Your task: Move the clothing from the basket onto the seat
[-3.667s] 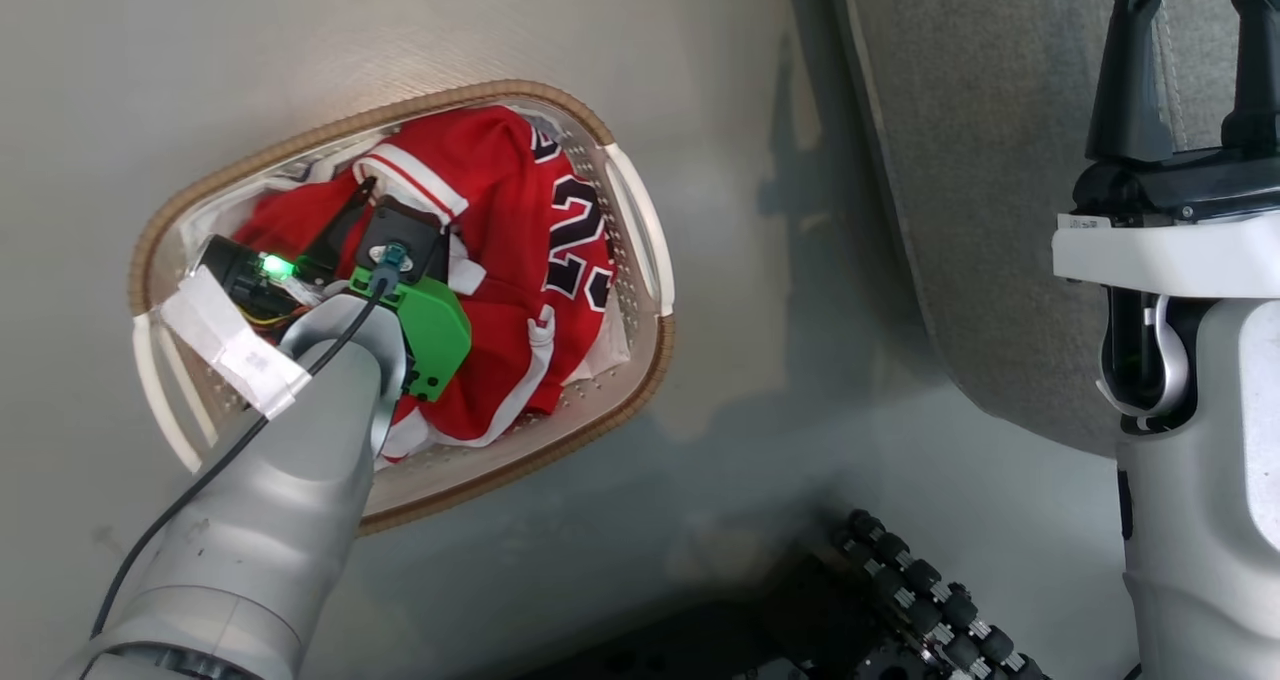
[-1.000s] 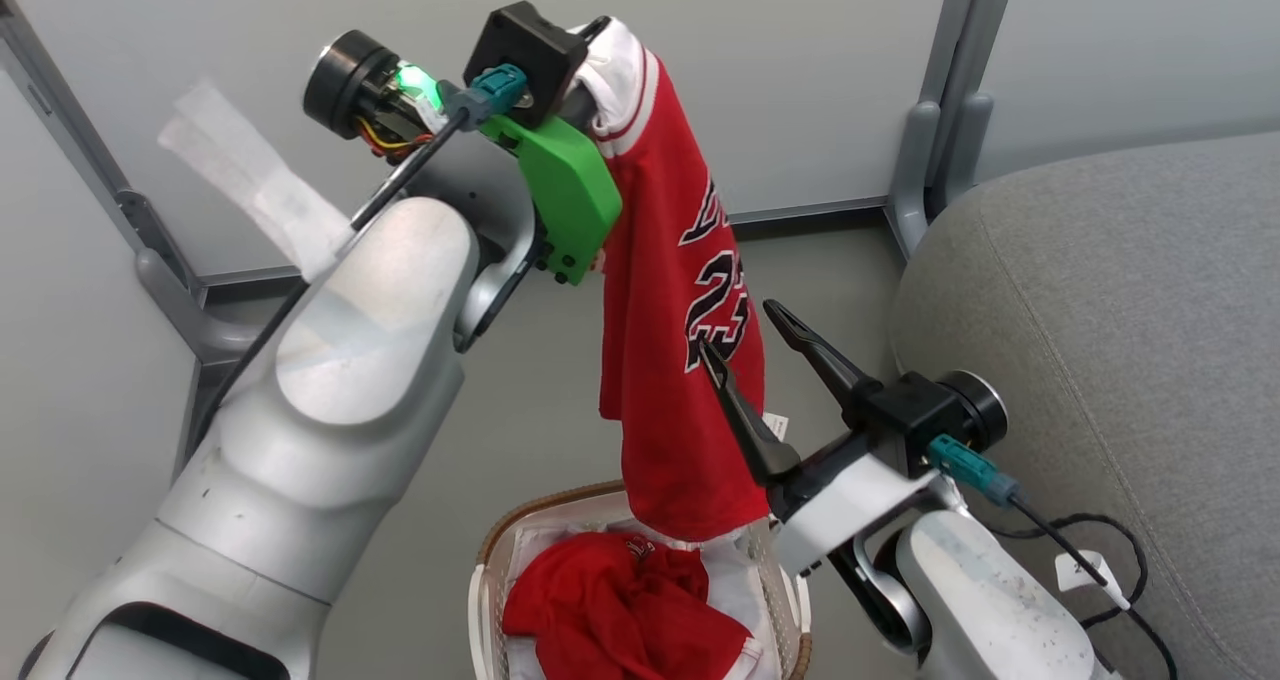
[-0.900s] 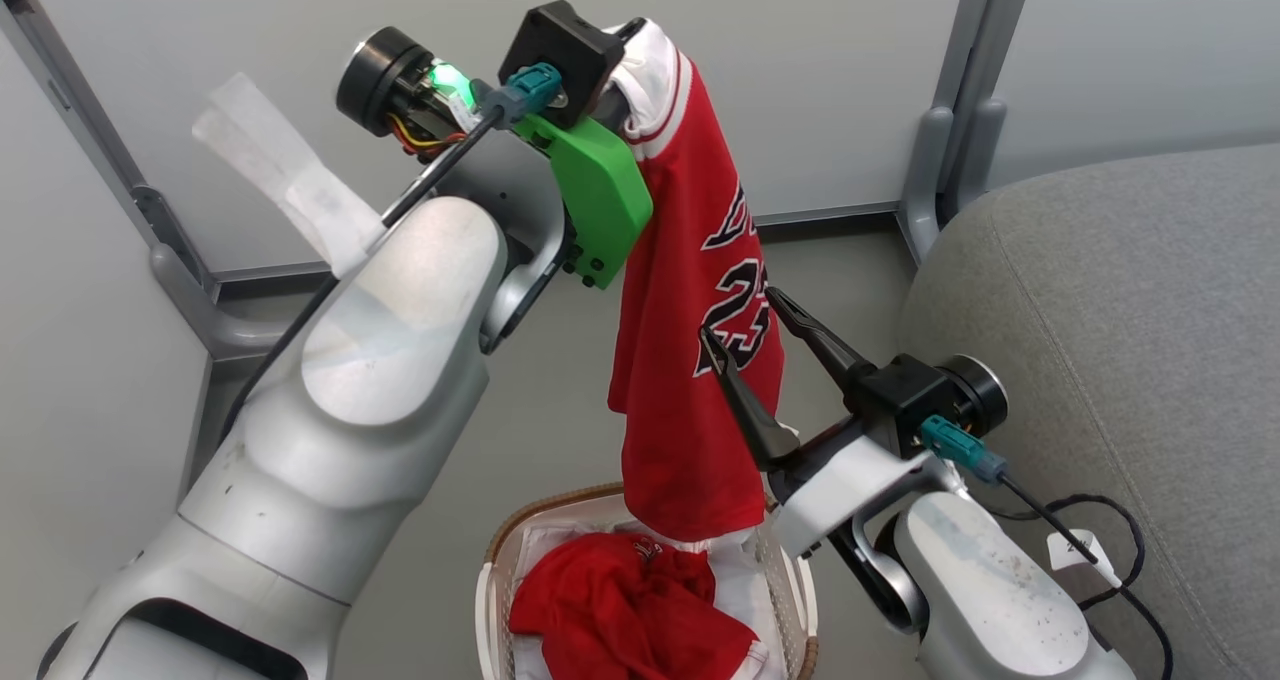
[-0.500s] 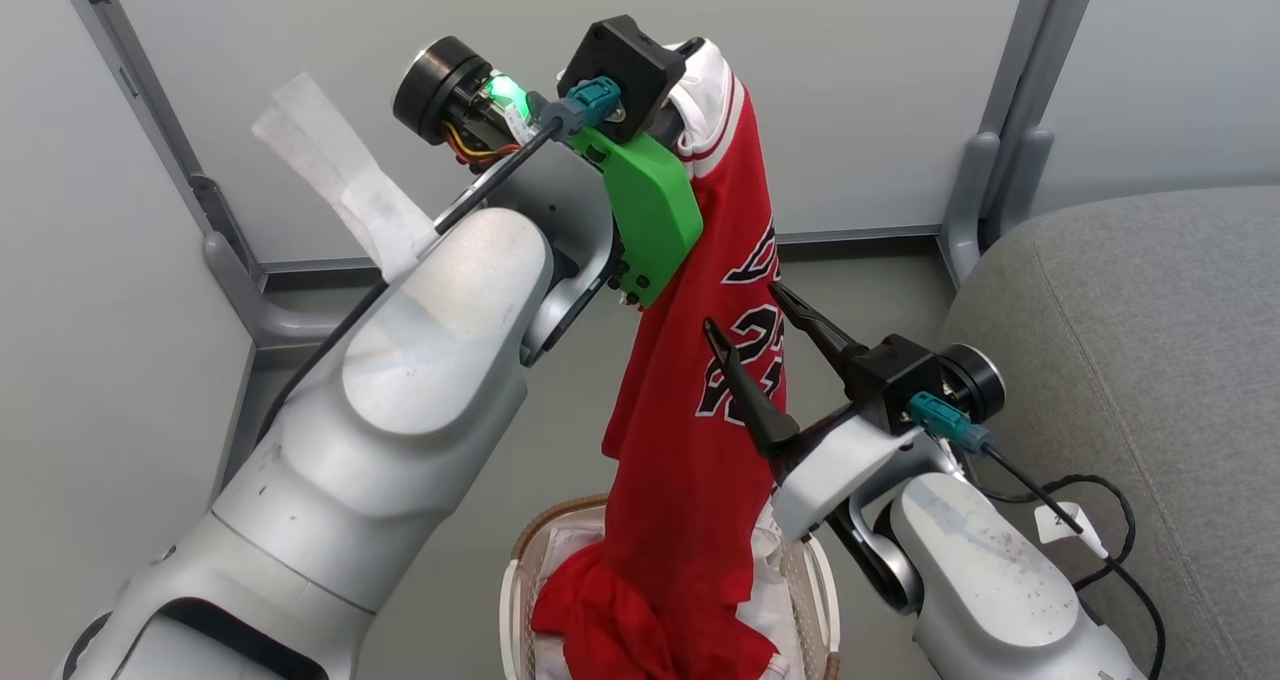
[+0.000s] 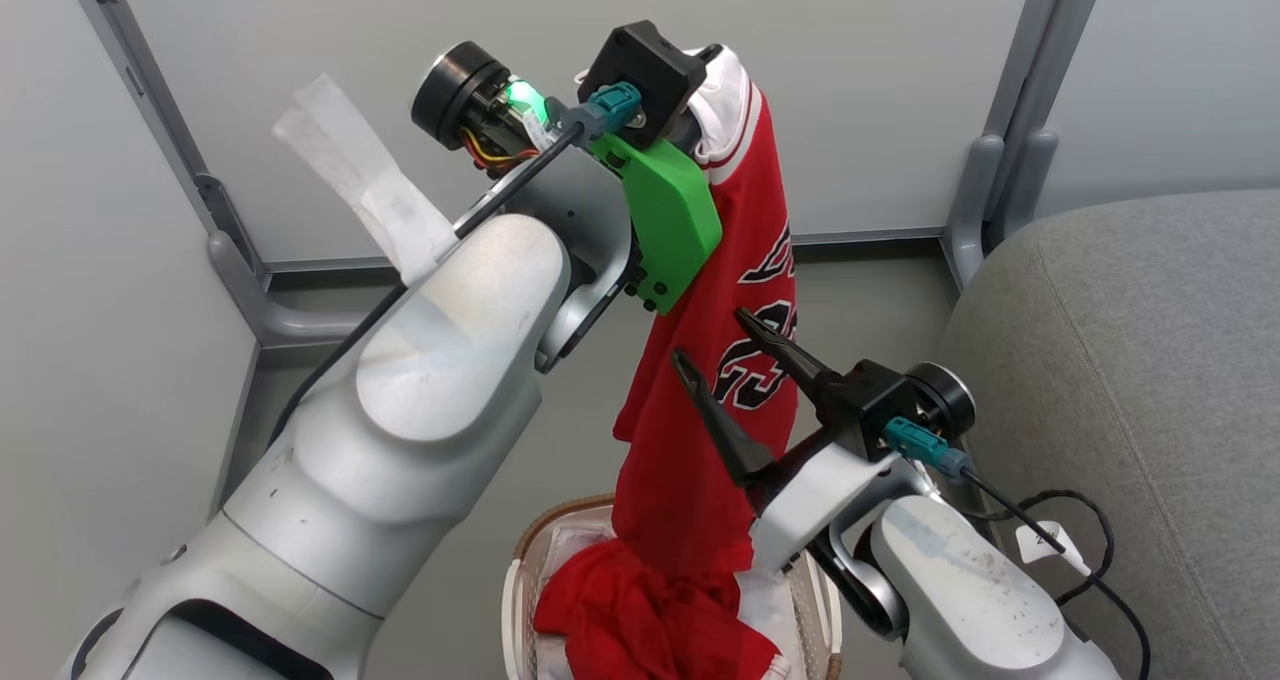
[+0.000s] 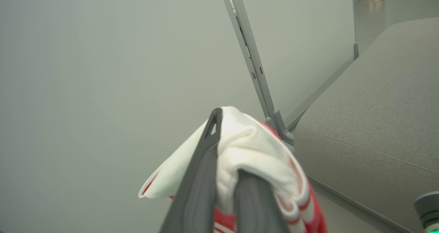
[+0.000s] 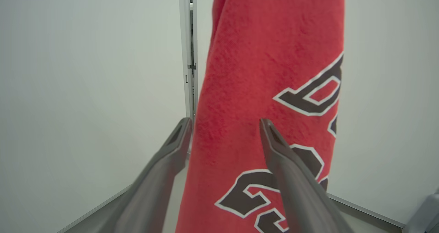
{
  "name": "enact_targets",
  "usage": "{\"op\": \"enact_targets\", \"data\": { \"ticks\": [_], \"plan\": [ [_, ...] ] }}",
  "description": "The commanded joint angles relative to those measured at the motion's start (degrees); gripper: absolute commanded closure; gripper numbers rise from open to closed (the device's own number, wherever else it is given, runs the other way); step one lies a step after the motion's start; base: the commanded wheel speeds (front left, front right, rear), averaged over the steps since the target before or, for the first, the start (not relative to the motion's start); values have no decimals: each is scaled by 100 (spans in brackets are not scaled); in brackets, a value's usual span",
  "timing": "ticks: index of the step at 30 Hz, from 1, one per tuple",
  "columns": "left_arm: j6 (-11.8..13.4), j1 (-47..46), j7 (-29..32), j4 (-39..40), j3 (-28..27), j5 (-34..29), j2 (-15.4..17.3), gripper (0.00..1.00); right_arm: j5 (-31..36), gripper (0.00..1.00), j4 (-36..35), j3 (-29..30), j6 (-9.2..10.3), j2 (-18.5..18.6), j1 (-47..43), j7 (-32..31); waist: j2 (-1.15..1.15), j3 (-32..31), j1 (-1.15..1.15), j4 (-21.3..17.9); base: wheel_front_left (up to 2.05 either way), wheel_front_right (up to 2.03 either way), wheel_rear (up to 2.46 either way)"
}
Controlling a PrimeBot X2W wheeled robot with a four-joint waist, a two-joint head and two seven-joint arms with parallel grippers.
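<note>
Now the jersey [image 5: 670, 500] hangs high over the basket [image 5: 516, 600], its collar half hidden behind the left wrist and its hem lost behind the right arm. The left jaws are clamped on its white-trimmed shoulder. The right jaws stand wide at mid-length, gripping nothing. A second red garment [image 5: 640, 625] lies bunched in the basket, cropped below; the seat [image 5: 1130, 360] is alongside.

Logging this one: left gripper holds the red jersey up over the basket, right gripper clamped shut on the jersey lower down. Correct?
Not quite. The right gripper is open, not clamped: the right wrist view shows its fingers spread wide by the hanging jersey. The rest stands: the left gripper is shut on the jersey, holding it up over the basket.
</note>
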State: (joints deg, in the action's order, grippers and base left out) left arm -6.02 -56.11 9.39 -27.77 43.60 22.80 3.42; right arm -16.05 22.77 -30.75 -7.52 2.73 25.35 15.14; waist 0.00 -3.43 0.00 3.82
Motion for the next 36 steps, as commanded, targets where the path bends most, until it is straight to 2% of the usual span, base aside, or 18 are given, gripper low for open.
{"op": "enact_targets", "data": {
  "ticks": [1, 11, 12, 13, 15, 18, 25, 31, 32, 34, 36],
  "plan": [
    [43, -130, 11, 63, 29, 54, -16, 100, 48, 0, 72, 44, 6, 25, 60, 2, 0, 4, 0, 15, 0, 0, 0],
    [153, -149, 129, 472, 273, 292, -46, 100, 326, 0, 942, 430, 6, 26, 555, 2, 0, 37, 0, 198, 0, 0, 0],
    [163, -142, 134, 496, 294, 305, -48, 100, 323, 3, 995, 462, 6, 25, 596, 2, 0, 44, 0, 212, 0, 0, 0],
    [177, -128, 140, 524, 318, 329, -49, 100, 315, 51, 1051, 497, 6, 25, 636, 2, 0, 54, 0, 231, 0, 0, 0],
    [200, -96, 147, 566, 340, 363, -50, 100, 301, 100, 1148, 540, 6, 25, 712, 2, 0, 71, 0, 255, 0, 0, 0],
    [233, -45, 156, 590, 331, 378, -8, 100, 313, 100, 1234, 629, 6, 28, 792, 2, 0, 97, 0, 268, 0, 0, 0],
    [389, 131, 42, 503, 136, 417, 317, 100, 279, 100, 1231, 778, 6, 28, 826, 2, 0, 172, 0, 176, 0, 0, 0],
    [533, 414, -296, 246, -94, 499, 647, 100, 229, 100, 1144, 853, 6, 27, 860, 2, 0, 244, 0, 66, 0, 0, 0],
    [560, 491, -391, 186, -136, 525, 694, 53, 225, 100, 1119, 868, 6, 28, 872, 2, 0, 257, 0, 46, 0, 0, 0],
    [564, 634, -570, 73, -197, 568, 774, 0, 204, 100, 1074, 905, 6, 28, 882, 2, 0, 273, 0, 12, 0, 0, 0],
    [530, 787, -767, -9, -240, 640, 824, 0, 202, 100, 1022, 963, 6, 28, 899, 2, 0, 292, 0, -23, 0, 0, 0]
  ]
}}
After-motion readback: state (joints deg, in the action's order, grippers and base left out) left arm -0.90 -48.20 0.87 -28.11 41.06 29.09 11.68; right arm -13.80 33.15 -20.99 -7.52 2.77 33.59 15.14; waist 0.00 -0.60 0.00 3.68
